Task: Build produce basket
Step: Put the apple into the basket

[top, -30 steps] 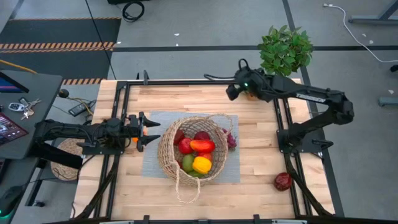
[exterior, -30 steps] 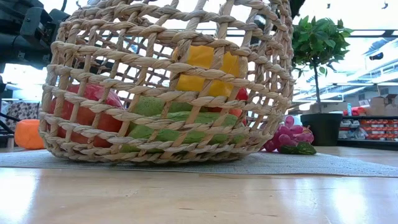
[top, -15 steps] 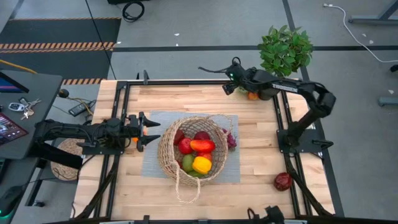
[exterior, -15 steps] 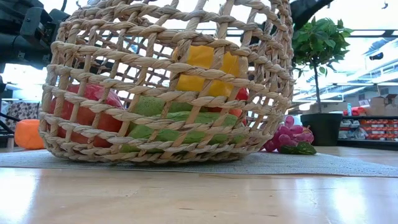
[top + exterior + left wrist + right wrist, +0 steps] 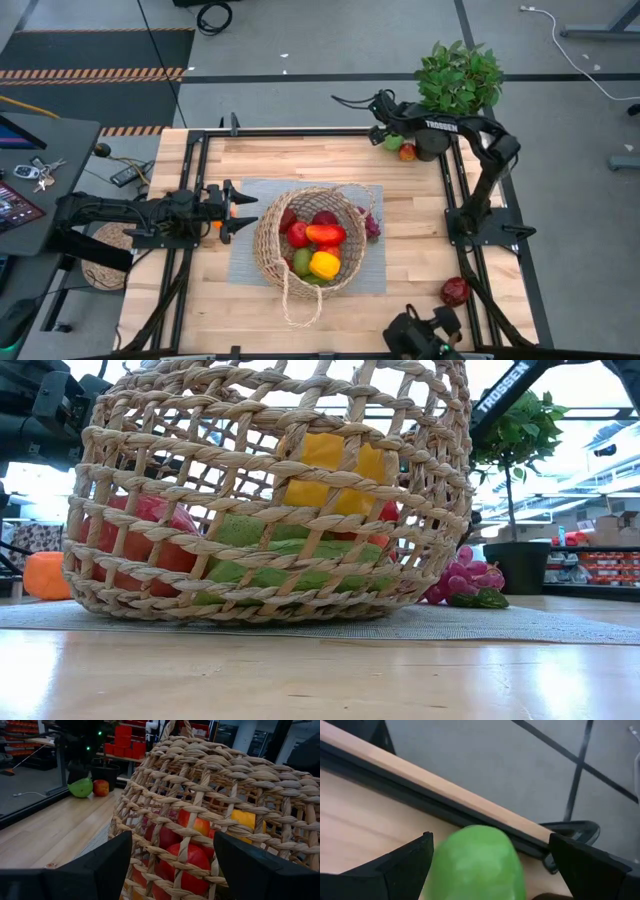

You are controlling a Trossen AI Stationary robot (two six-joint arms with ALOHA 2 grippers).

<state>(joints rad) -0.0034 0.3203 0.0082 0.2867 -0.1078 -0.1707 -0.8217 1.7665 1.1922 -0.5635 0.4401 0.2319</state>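
While our right hand [image 5: 388, 126] stood wide open and empty at the desk's far right corner, the round green toy fruit [image 5: 472, 865] sat directly ahead between its fingers. A small red-orange fruit [image 5: 407, 152] and black plant pot [image 5: 430, 148] crowded beside it; our left hand [image 5: 236, 211], open and empty, waited by the large round tan wicker basket [image 5: 268, 250], well apart.

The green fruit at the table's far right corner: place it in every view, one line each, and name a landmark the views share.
High view: green fruit beside the right gripper, next to a red-orange fruit.
Low view: not visible.
Left wrist view: green fruit far off, past the basket.
Right wrist view: green fruit fills the space between the open fingers.
Shared landmark: the black plant pot.
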